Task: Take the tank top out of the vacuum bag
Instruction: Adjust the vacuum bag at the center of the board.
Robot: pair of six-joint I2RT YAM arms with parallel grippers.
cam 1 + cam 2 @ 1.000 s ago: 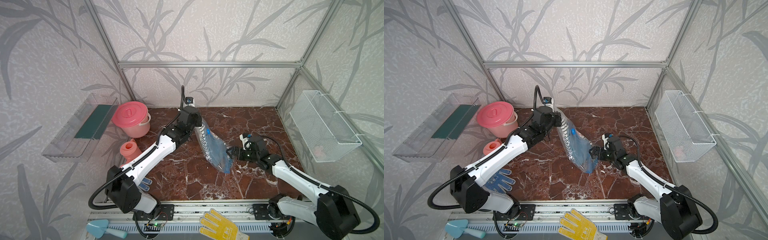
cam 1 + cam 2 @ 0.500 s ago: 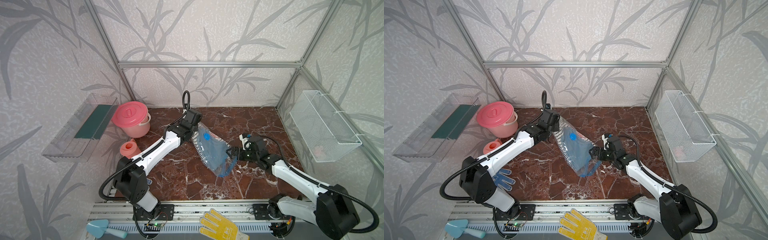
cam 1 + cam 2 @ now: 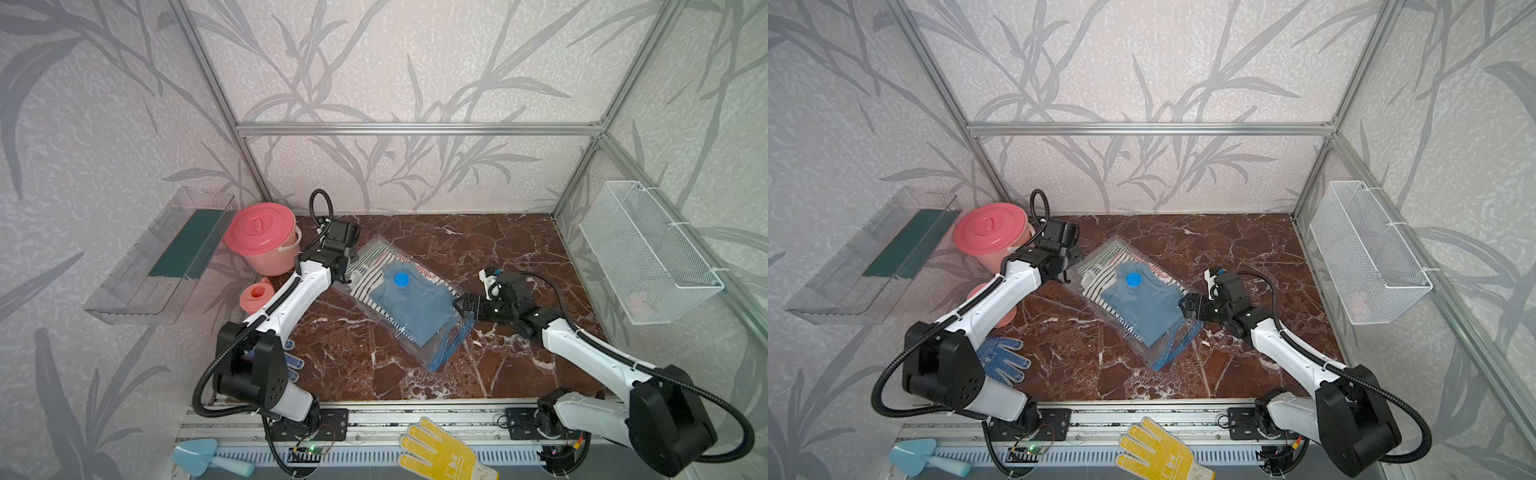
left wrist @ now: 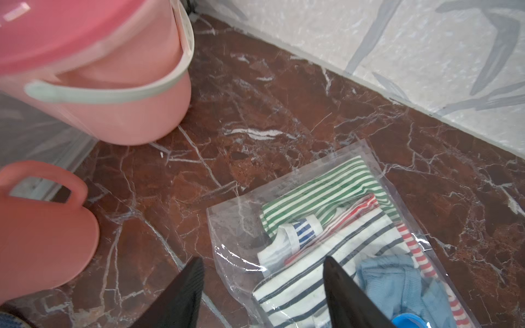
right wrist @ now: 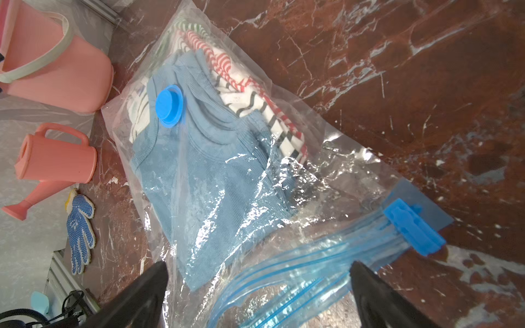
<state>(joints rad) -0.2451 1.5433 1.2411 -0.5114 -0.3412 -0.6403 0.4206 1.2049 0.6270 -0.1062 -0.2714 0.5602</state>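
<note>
Right, the vacuum bag [image 3: 444, 348] lies flat and slantwise on the tabletop [image 3: 519, 249]. Its zip strip [image 5: 298, 267] is at the near end, the tracks rippled and apparently parted, with the slider clip [image 5: 412, 230] out at one corner. So the job in hand, I'd say, is getting into that mouth. Slip one finger under the upper film, reach past the strip and pinch only the blue tank top [image 5: 204, 181]. It sits inside on top of the pile, hem nearest the opening. Catch plastic along with cloth and the whole bag will likely drag.

Further in, the round valve cap [image 5: 169, 106] rests over the tank top's neckline, with striped clothes [image 4: 326, 187] beyond. Pinning that far end should steady the pull.

Poses now. The right tool [image 5: 255, 269] is low and tilted about halfway, its jaws at full spread either side of the mouth and gripping nothing, the arm stretched forward with the elbow low. At the far corner the left tool [image 4: 262, 261] hovers over the sealed end, jaws well apart and empty. That arm reaches long and diagonal, the pink bucket [image 3: 262, 232] just beside it.
</note>
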